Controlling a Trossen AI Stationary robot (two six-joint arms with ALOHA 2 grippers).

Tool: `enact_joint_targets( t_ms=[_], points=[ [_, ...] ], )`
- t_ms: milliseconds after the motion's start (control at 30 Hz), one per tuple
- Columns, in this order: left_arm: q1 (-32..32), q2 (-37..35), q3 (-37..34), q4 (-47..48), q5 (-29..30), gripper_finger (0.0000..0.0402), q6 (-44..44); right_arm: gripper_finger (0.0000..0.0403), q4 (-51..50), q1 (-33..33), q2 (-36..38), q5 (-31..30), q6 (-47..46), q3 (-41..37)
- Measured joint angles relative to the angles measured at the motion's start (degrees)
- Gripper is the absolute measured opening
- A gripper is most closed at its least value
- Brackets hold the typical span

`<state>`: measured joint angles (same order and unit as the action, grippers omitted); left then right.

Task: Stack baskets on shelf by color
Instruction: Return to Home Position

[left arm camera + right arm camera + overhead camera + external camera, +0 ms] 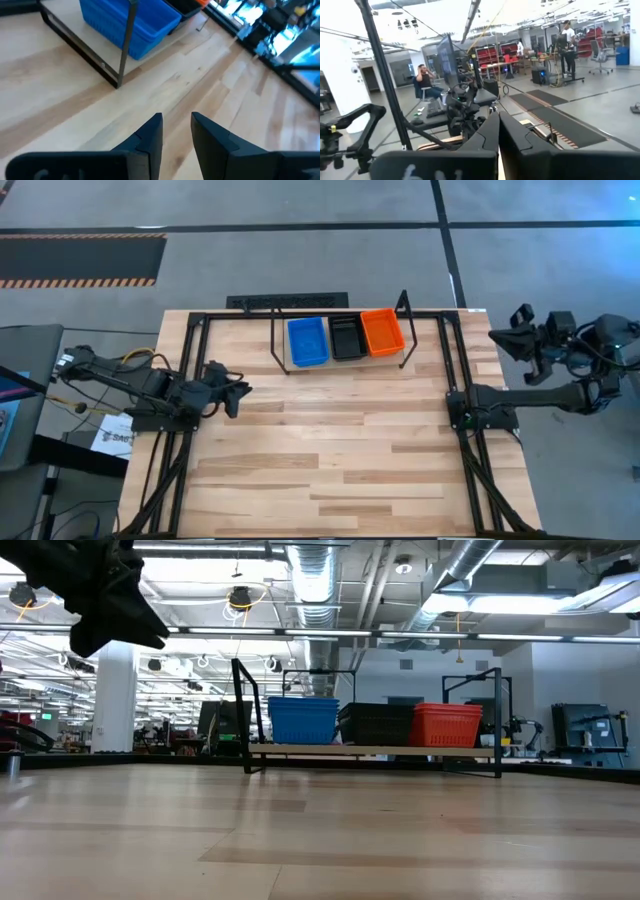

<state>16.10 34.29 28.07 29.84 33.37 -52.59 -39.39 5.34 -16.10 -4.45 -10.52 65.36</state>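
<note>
From above, the shelf (340, 358) sits at the table's (330, 460) far edge holding three baskets side by side — blue basket (307, 341), black basket (347, 337), orange basket (381, 332). The left gripper (236, 392) hangs over the table's left side; the right gripper (522, 345) is off the table's right edge.

At table height, the baskets rest on the board in that order.

The left wrist shows its fingers (152, 135) slightly apart, holding nothing.

The right wrist shows its fingers (490, 132) pressed nearly together — empty.
</note>
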Motion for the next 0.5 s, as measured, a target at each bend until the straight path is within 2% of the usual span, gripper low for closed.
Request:
enact_joint_targets(
  t_ms=[133, 267, 500],
  points=[
    [0.0, -0.4, 0.0, 0.7, 0.4, 0.0089, 6.4, 0.0028, -2.4, 0.0, 1.7, 0.0, 0.0, 0.0],
    [0.0, -0.3, 0.0, -0.4, 0.6, 0.0089, 5.6, 0.0025, -3.9, 0.0, 3.2, 0.0, -1.7, 0.0],
    [0.0, -0.3, 0.0, -0.3, 7.9, 0.0089, 6.3, 0.0023, -3.9, 0.0, 4.5, 0.0, -3.0, 0.7]
  ],
)
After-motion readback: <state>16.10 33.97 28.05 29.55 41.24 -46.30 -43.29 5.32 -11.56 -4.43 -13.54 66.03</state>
